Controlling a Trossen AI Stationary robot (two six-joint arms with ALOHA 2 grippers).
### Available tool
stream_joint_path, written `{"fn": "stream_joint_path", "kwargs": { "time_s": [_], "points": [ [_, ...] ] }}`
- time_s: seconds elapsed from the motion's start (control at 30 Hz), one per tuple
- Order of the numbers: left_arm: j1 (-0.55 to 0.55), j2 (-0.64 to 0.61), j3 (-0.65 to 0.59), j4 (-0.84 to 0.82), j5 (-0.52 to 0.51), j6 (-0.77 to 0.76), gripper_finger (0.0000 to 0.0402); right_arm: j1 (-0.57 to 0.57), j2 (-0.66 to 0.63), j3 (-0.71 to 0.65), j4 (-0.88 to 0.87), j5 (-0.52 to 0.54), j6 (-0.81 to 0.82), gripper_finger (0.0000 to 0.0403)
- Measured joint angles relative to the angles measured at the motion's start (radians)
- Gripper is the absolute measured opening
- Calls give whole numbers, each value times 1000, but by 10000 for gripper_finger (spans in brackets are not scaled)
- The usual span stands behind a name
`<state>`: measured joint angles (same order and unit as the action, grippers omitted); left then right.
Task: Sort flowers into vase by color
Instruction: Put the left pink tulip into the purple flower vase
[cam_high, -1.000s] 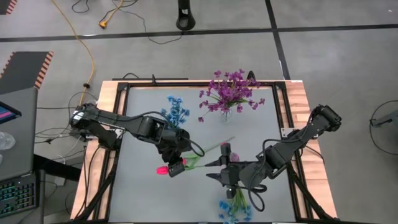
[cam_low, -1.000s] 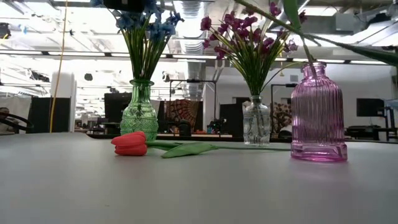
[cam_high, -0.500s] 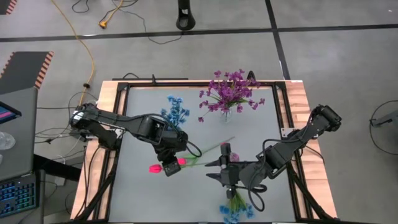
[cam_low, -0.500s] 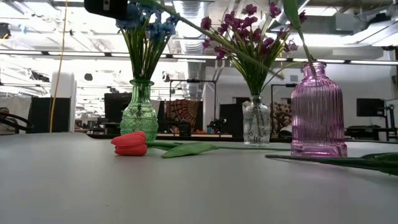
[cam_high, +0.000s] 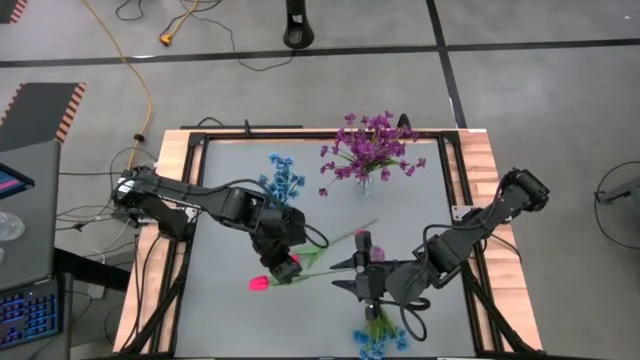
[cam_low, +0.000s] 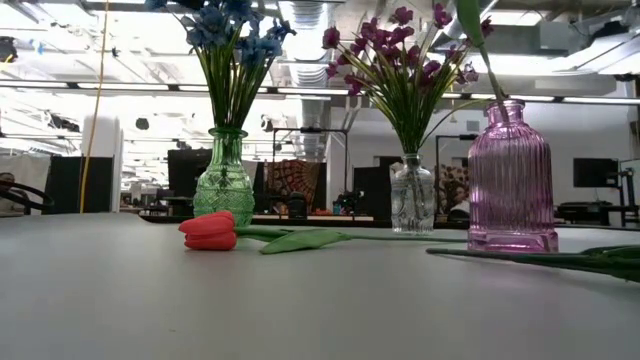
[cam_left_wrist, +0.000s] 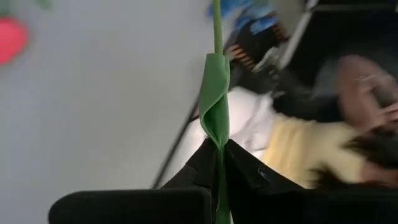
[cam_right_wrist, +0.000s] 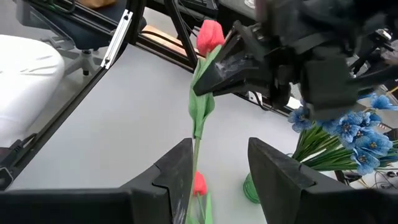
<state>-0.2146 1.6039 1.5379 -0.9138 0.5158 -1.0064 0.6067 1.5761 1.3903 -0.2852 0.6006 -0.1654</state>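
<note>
High view: blue flowers (cam_high: 284, 178) and purple flowers (cam_high: 366, 148) sit in vases; the left gripper (cam_high: 283, 266) pinches a tulip (cam_high: 259, 283) stem, right gripper (cam_high: 367, 290) spread empty, another tulip (cam_low: 210, 229) left lying.

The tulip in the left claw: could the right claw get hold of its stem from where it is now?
Probably yes. The right claw is open, and the tulip, pinched by the left claw, has its stem running into the gap between the right claw's fingers, with nothing in the way.
</note>
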Motion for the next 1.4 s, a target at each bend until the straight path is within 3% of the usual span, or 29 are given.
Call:
{"fn": "stream_joint_path", "kwargs": {
  "time_s": [0.23, 0.47, 1.2, 1.4],
  "points": [
    [0, 0, 0, 217, -5, -189, 4, 2, 2, -6, -20, -3, 62, 180],
    [0, 0, 0, 305, -44, -295, 4, 2, 2, -6, -36, -31, 86, 180],
    [0, 0, 0, 435, -40, -352, 4, -27, 3, -6, -81, -27, 89, 179],
    [0, 0, 0, 435, -42, -352, 4, -27, 3, -6, -81, -27, 89, 147]
  ]
}}
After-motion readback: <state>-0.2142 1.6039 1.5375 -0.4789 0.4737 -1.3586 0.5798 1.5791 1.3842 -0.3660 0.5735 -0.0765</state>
